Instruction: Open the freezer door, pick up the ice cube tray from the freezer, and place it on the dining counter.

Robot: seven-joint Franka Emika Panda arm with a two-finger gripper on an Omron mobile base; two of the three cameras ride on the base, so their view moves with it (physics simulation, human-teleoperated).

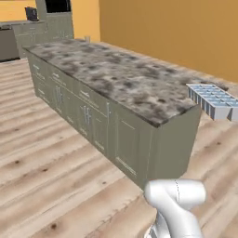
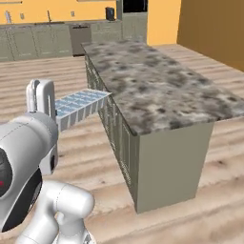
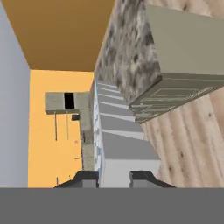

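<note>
Ice cube tray [image 3: 116, 144] clamped in hand [image 3: 113, 177], beside dining counter [image 1: 121, 79] edge.

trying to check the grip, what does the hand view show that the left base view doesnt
Hand view alone: the two dark fingers shut on the near end of the ice cube tray, seen edge-on, with a wall-side cabinet run beyond.

Left base view alone: the tray's open square compartments from above, the tray in the air off the counter's near end, and the counter's whole length.

Both: the ice cube tray, the dining counter with its granite top, and the wooden floor.
</note>
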